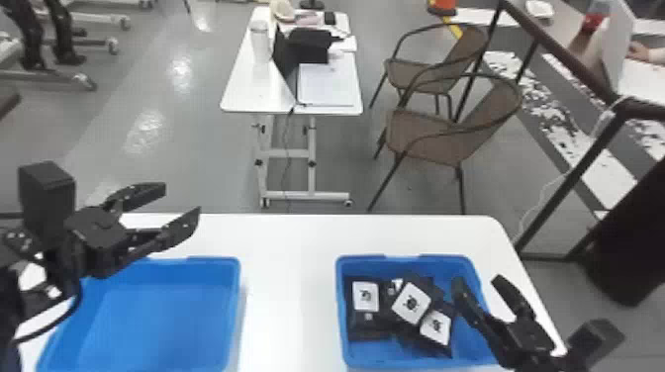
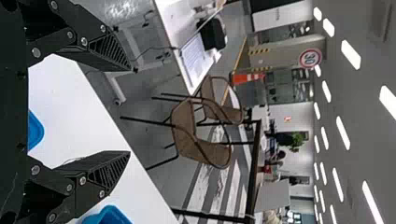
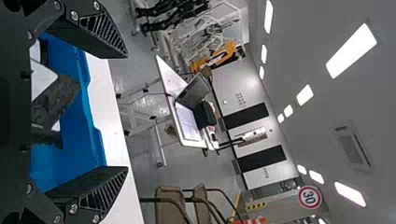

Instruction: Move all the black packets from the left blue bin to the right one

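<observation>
- Several black packets point(image 1: 363, 329) lie heaped in the right bin point(image 1: 357, 350) in the head view, just left of the right pincer point(image 1: 477, 280). Some overlap, and white labels point(image 1: 366, 296) face up.
- That pincer stands wide in the same view: its left finger is over the bin's right side, its other finger out past the rim.
- The left pincer point(image 1: 181, 199) is spread wide too, up at the far edge of the left bin point(image 1: 153, 321). That bin sits below the pincer, its blue floor showing.
- Under both pincers is the white counter point(image 1: 289, 297), carrying the two bins with a bare strip between them.
- Well beyond the pincers, the head view has a desk point(image 1: 247, 94) with a laptop point(image 1: 324, 85), and brown chairs point(image 1: 425, 133) right of it.
- In the left wrist view, the left pincer point(image 2: 131, 111) has its fingers wide apart. Counter and a corner of the left bin show between them; a corner of the right bin is just past one finger.
- Farther from this pincer stand the chairs, the desk and an orange cone point(image 2: 247, 78).
- In the right wrist view, the right pincer point(image 3: 127, 112) is wide, with packets and the right bin between its fingers. Far beyond it are the desk and laptop.
</observation>
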`<state>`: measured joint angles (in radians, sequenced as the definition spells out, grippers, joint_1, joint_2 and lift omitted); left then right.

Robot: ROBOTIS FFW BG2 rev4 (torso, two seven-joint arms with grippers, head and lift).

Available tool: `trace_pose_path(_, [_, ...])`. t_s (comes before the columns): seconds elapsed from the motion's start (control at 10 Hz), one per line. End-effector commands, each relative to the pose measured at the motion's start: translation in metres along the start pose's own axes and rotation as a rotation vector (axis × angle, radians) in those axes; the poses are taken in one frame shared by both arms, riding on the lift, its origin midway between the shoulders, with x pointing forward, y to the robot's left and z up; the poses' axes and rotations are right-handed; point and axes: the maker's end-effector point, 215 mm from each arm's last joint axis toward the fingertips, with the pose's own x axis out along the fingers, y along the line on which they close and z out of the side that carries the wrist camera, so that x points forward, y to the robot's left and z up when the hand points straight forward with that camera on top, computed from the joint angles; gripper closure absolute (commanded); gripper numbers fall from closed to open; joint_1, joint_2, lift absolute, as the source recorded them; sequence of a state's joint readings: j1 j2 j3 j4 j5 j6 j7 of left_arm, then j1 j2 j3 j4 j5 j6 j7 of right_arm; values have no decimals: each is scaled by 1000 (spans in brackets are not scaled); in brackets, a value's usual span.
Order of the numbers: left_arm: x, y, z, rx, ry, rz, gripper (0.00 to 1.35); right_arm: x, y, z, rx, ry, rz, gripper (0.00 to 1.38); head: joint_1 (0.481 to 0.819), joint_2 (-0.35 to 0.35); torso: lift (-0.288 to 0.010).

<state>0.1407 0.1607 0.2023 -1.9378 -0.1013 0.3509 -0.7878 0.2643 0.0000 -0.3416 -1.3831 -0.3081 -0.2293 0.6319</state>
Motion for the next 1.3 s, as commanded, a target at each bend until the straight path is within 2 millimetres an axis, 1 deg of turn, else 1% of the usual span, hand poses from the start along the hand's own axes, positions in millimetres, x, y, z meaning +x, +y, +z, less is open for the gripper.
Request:
trace_pose_path(0.0, [-35, 5, -18, -9, -52, 70, 440, -31, -8, 10, -190, 20, -15, 168, 695, -89, 0])
trace_pose_path(0.1, [-52, 4, -31, -14, -61, 111, 440, -58, -14, 9, -249, 14, -57, 168, 695, -91, 0])
trace_pose_path(0.2, [-68, 7, -39, -18, -91, 148, 441, -82, -17, 2, -273, 24, -78, 168, 695, -91, 0])
trace_pose_path(0.3, [-78, 3, -50, -42, -113, 155, 441, -103, -19, -6, -307, 53, -80, 168, 695, -90, 0])
trace_pose_path(0.5, [-94, -13, -82, -77, -64, 169, 447, -137, -14, -21, -333, 96, -77, 168, 695, -86, 0])
trace_pose_path(0.6, [-97, -21, -90, -94, -53, 164, 447, -147, -14, -21, -344, 96, -85, 168, 695, -83, 0])
trace_pose_path(0.7, [-98, -30, -94, -112, -52, 149, 447, -154, -16, -20, -354, 100, -91, 168, 695, -91, 0])
trace_pose_path(1.0, [-87, -40, -96, -112, -43, 110, 449, -159, -19, -20, -336, 98, -101, 168, 695, -125, 0])
trace_pose_path(1.1, [-85, -41, -93, -106, -45, 100, 449, -160, -21, -18, -324, 85, -111, 168, 695, -136, 0])
trace_pose_path(1.2, [-84, -41, -96, -112, -40, 98, 450, -160, -23, -16, -311, 71, -120, 168, 695, -145, 0])
